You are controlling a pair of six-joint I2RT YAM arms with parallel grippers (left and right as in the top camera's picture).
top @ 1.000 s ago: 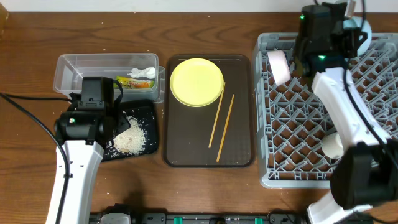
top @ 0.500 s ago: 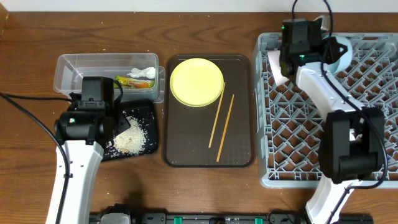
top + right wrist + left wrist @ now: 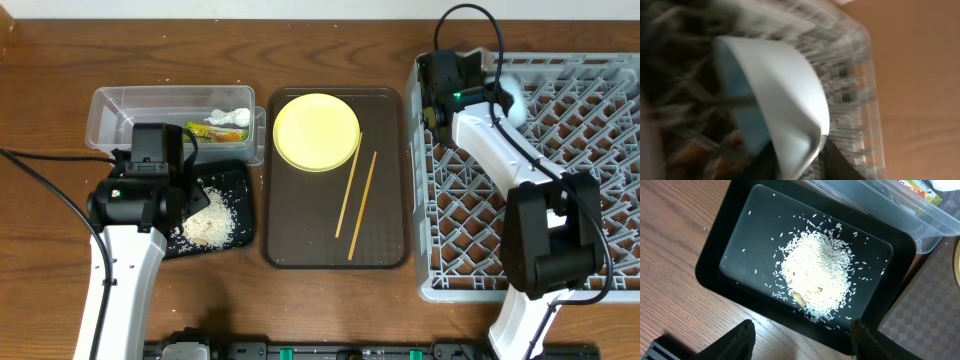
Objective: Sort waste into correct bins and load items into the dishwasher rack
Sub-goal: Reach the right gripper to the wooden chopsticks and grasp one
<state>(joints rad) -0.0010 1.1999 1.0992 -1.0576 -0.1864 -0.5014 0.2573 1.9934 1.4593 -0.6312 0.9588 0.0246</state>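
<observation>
Right gripper (image 3: 488, 90): jaws blurred, so whether it clamps the light blue bowl (image 3: 775, 100) cannot be told. The bowl sits tilted among the pegs near the far left corner of the dishwasher rack (image 3: 600, 200). Recommendation: confirm the rim is lodged between pegs, spread fully, then withdraw straight so no finger drags it. Left gripper (image 3: 805, 339): parted, empty, over the rice (image 3: 815, 275) in the black tray (image 3: 710, 265).

Overhead straight down on table (image 3: 330, 300), left wrist close over black tray (image 3: 745, 245), shared with overhead, right wrist blurred at rack (image 3: 860, 90)
</observation>
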